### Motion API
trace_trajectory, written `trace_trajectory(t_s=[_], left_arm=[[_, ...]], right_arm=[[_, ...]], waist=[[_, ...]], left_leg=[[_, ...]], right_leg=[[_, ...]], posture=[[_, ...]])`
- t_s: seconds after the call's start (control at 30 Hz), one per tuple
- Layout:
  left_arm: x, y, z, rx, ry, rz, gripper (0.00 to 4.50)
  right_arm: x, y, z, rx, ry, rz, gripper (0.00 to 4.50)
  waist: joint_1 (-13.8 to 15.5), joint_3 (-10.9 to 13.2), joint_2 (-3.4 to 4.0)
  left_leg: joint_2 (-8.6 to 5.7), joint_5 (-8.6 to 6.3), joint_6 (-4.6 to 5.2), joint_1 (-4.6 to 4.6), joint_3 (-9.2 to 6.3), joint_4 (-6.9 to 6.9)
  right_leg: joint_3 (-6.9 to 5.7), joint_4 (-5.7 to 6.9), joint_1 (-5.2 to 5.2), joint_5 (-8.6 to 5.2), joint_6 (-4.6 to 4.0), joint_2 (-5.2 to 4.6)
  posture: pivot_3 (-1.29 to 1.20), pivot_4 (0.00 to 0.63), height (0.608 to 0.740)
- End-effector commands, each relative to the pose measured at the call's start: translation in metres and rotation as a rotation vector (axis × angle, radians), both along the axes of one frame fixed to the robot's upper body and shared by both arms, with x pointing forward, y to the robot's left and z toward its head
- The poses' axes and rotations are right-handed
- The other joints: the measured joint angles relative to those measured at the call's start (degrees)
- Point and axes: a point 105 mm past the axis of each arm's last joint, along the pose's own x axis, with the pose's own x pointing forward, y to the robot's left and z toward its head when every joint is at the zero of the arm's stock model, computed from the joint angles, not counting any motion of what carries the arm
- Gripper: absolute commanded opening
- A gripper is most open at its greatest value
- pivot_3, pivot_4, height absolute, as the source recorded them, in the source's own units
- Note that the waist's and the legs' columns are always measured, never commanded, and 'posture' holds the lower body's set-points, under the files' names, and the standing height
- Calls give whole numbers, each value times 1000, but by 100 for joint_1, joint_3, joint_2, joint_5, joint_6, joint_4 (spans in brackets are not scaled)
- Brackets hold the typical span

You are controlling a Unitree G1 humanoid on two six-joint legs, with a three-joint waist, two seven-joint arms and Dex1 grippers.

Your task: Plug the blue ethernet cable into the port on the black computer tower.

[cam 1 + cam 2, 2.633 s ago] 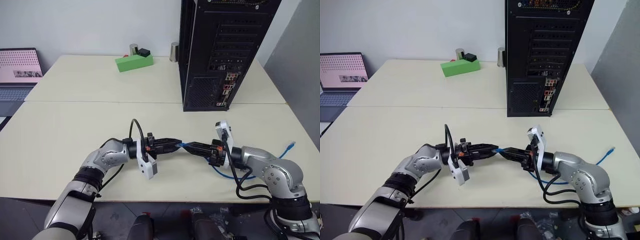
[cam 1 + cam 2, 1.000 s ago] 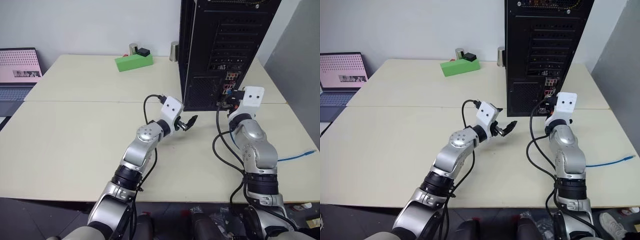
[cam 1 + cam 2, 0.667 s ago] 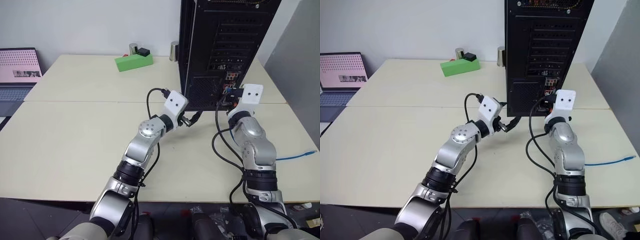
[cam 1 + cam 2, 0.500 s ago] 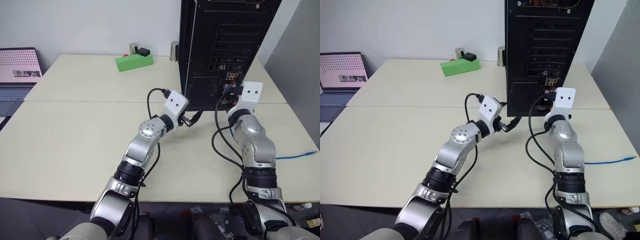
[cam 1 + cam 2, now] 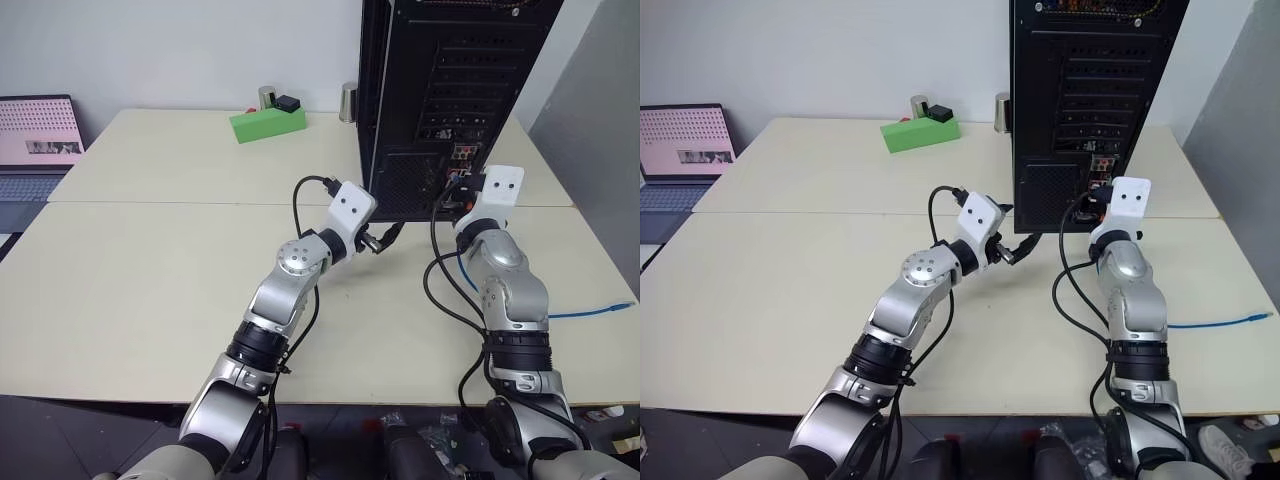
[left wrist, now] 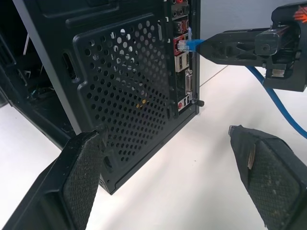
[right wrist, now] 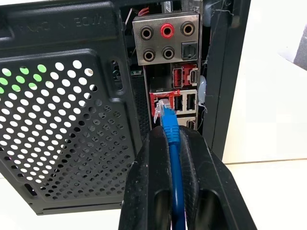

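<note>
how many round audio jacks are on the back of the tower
5 on the tower's grey panel: three in the top row, red one in the middle, and two below. More may be hidden.

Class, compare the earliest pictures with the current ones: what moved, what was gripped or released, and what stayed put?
Both arms moved forward over the table to the black computer tower. The left tool let go of the blue ethernet cable and stands open; the right tool, shut on it, carried its plug to the port. Tower, green box and laptop stayed put.
</note>
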Motion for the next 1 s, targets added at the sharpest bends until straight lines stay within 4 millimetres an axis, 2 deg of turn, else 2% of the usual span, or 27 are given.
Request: trace_trajectory(t_s=[0.03,0.43,0.7,1.0], left_arm=[[-2,-1,11,-17,-47,-13,4271],[-2,0,9,-12,-45,-13,4271],[-2,0,9,-10,-47,-12,4271],[-2,-2,9,-15,-46,-15,4271]], right_arm=[[0,-2,20,-2,-75,-4,0],[2,0,19,3,-64,1,0],[5,-2,23,102,-46,-16,0],[10,4,29,130,-37,-6,0]], waist=[[0,0,0],[-1,0,0],[-1,0,0],[-15,0,0]], left_leg=[[0,0,0,0,0,0],[0,0,0,-1,0,0],[0,0,0,-1,0,0],[0,0,0,-1,2,0]], right_leg=[[0,0,0,0,0,0],[0,0,-1,0,0,0],[1,0,-2,0,0,0],[3,3,-4,0,0,0]], posture=[[0,150,740],[0,150,740],[0,150,740],[0,150,740]])
